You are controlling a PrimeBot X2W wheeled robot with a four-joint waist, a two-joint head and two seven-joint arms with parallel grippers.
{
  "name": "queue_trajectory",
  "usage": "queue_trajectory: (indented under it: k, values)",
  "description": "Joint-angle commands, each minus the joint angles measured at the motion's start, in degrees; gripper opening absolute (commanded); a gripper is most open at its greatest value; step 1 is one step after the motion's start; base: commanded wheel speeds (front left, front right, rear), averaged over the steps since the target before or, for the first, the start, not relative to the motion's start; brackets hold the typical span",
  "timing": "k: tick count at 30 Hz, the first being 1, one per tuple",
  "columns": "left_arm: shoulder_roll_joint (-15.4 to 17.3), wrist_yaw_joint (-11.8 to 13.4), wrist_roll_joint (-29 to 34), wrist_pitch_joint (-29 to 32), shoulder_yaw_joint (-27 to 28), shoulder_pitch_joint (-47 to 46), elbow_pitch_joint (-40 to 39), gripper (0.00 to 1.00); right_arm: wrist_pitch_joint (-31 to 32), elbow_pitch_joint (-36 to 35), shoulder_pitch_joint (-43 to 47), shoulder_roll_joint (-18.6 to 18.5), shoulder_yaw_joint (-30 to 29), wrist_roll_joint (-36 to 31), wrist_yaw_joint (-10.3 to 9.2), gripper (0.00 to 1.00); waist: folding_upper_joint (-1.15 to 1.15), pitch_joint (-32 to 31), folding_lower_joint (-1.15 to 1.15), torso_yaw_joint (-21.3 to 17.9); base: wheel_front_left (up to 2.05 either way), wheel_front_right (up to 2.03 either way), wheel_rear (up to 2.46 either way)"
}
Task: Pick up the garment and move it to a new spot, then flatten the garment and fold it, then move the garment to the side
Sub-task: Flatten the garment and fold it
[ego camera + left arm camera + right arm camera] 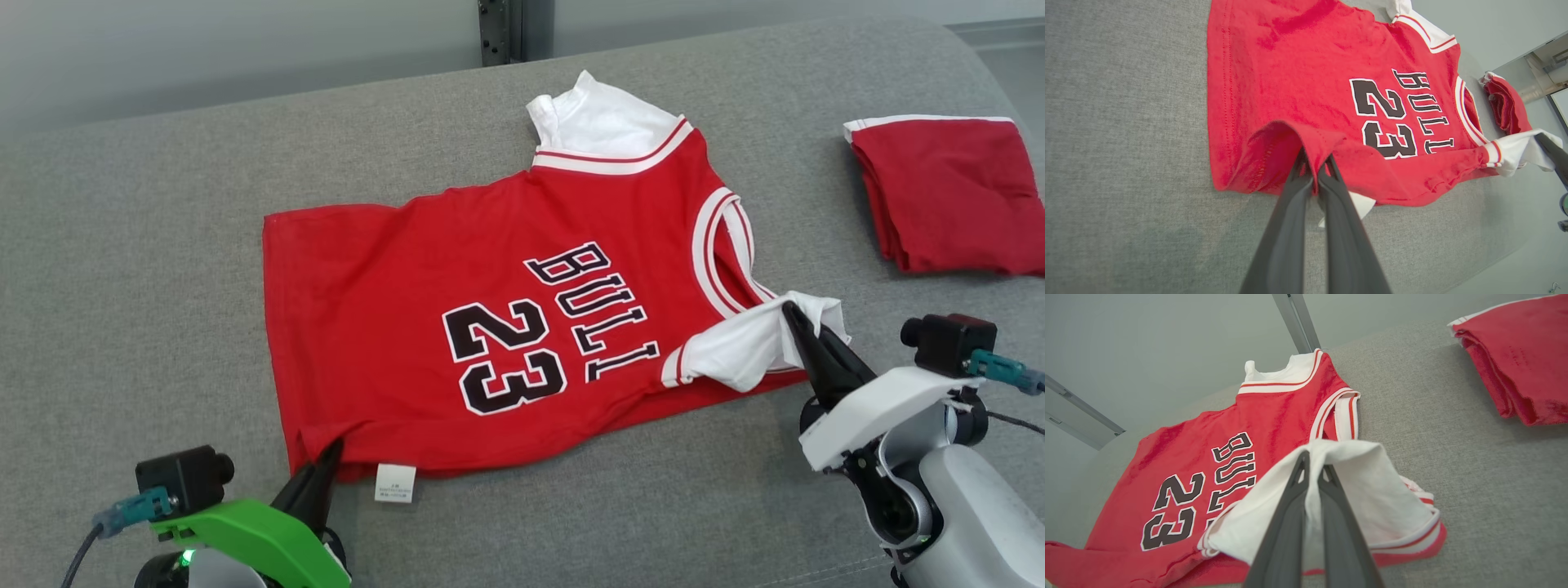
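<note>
- Bright, soft, even light falls from above in all three views; the grey couch (pixel 163 286) looks matte.
- Shadows are faint: a thin dark rim under the jersey (pixel 392 286) hem and a soft one beside the folded cloth (pixel 947 188).
- The head view is sharp, and the black print reads crisply.
- The wrist views are wide-angle and bend lines near the edges.
- The left fingers (pixel 1284 245) and right fingers (pixel 1284 547), close to the lens, look slightly soft.
- The red is strongly saturated.
</note>
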Motion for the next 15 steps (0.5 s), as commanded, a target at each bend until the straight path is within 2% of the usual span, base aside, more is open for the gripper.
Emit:
queue_trajectory:
  k: [1,9,11,12,15]
  values:
    - [0.61,0.37,0.43,0.97,-0.02,-2.0,0.38,0.0,0.02,1.11,-2.01,-0.4,0.52,-0.53,-0.02,0.0,0.0,1.86,0.01,1.42,0.0,0.0,0.0]
    - [0.99,1.47,0.12,4.68,0.21,-8.3,2.75,0.0,-0.57,8.05,-10.01,-2.05,3.89,-0.39,-0.01,0.0,0.0,3.57,0.01,2.8,0.0,0.0,0.0]
    - [0.94,1.59,0.1,5.17,0.09,-8.99,3.29,0.31,-0.34,9.9,-11.51,-2.45,5.11,-0.77,-0.01,0.0,0.0,3.77,0.01,2.87,0.0,0.0,0.0]
    - [0.86,2.56,-0.06,5.38,0.74,-10.34,4.66,1.0,-1.38,13.15,-14.79,-3.64,7.43,-1.82,0.0,1.0,0.0,4.26,0.01,2.96,0.0,0.0,0.0]
    - [1.1,2.93,0.2,4.8,1.26,-10.32,5.58,1.0,-3.26,14.16,-16.66,-5.13,8.32,-2.06,0.0,1.0,0.0,4.25,0.01,2.85,0.0,0.0,0.0]
